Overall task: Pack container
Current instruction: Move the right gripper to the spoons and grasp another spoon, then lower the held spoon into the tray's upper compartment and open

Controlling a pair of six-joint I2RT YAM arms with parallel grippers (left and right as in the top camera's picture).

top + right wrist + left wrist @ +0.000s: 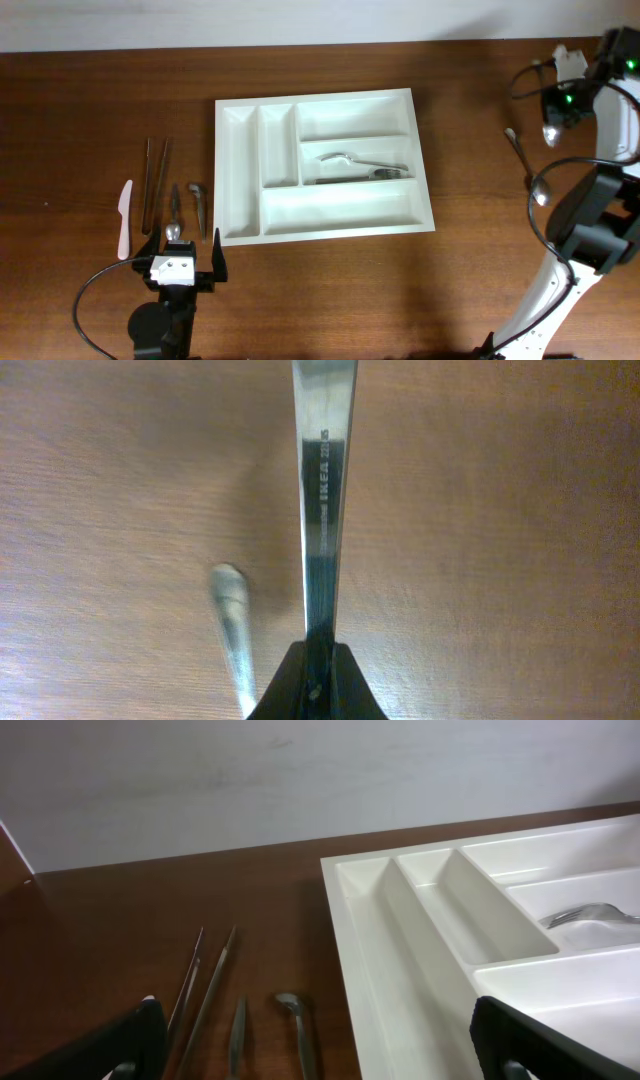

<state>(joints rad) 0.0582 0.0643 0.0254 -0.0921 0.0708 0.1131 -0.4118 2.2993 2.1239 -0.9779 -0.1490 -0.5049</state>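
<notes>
Container (340,212), table centre, long compartments running 3-to-9 o'clock, lying at 9 o'clock from right gripper (553,112), which is clamped tight on spoon (325,480) handle; left gripper (184,252), at container's 7 o'clock, gapes empty.

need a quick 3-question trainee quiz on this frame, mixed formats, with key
1. True or false: the right hand is shut on a metal utensil.
2. Which compartment of the container already holds cutlery? A) a narrow upright one B) the middle long one C) the long one nearest the arms
3. Fill in: in the overhead view, the white plastic knife lies to the ___ of the container.

Key: 1 true; 2 B; 3 left.
</notes>
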